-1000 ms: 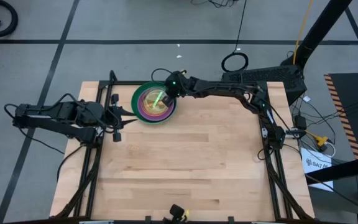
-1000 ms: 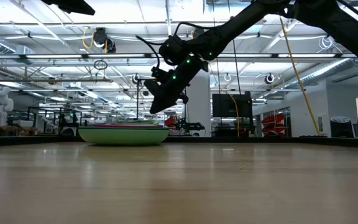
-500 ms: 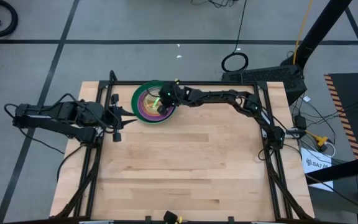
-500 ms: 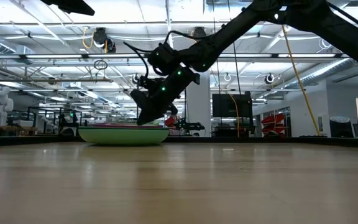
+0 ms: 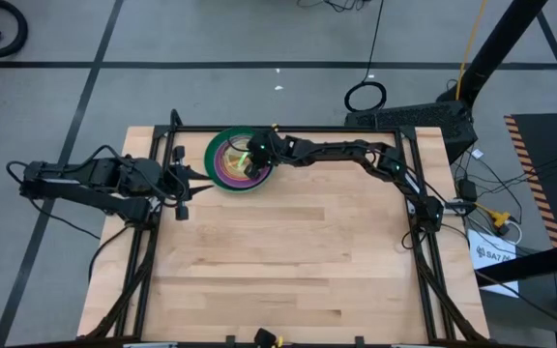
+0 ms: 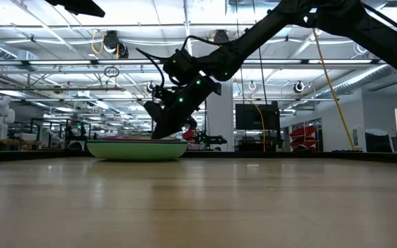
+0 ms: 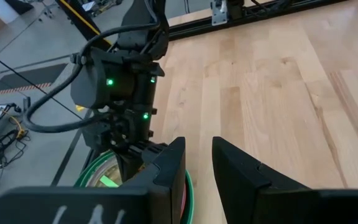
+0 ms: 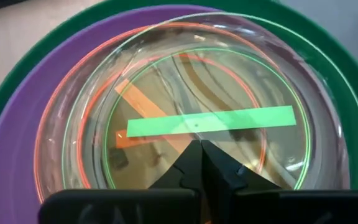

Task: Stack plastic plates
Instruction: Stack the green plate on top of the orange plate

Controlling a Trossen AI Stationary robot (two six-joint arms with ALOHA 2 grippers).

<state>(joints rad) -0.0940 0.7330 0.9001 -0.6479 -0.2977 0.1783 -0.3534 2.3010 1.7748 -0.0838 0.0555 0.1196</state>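
- High view: the plastic plates [image 5: 232,160] sit nested in one stack near the table's [image 5: 288,261] far edge, at about 11 o'clock from its middle. A dark green rim is outermost, purple inside it, and a lime streak shows at the centre. The right gripper [image 5: 255,160] reaches in from 3 o'clock and hangs over the stack's right half. The left gripper [image 5: 184,181] waits at the table's left edge, at 8 o'clock from the stack and apart from it. This view alone gives the whole layout, but the fingers are too small to read. A white sheet on the floor at the right carries print too small to read.
- Low view: only here does the height show. The stack [image 6: 138,148] appears as a pale green bowl profile resting on the wood, with thin pink and dark rims above it. The right gripper [image 6: 158,131] slants down to its rim at the stack's right end. Whether it touches cannot be told.
- Left wrist view: the left gripper [image 7: 197,163] has its two dark fingers [image 7: 169,165] parted with nothing between them. Beyond them the right arm's wrist, with green lights, stands over the stack's green rim [image 7: 92,177].
- Right wrist view: this view looks straight into the stack [image 8: 17,143], showing green, purple, red-orange and lime rings under a clear dish. The right gripper [image 8: 199,163] has its fingertips [image 8: 188,165] pressed together, grasping nothing, just over the centre.
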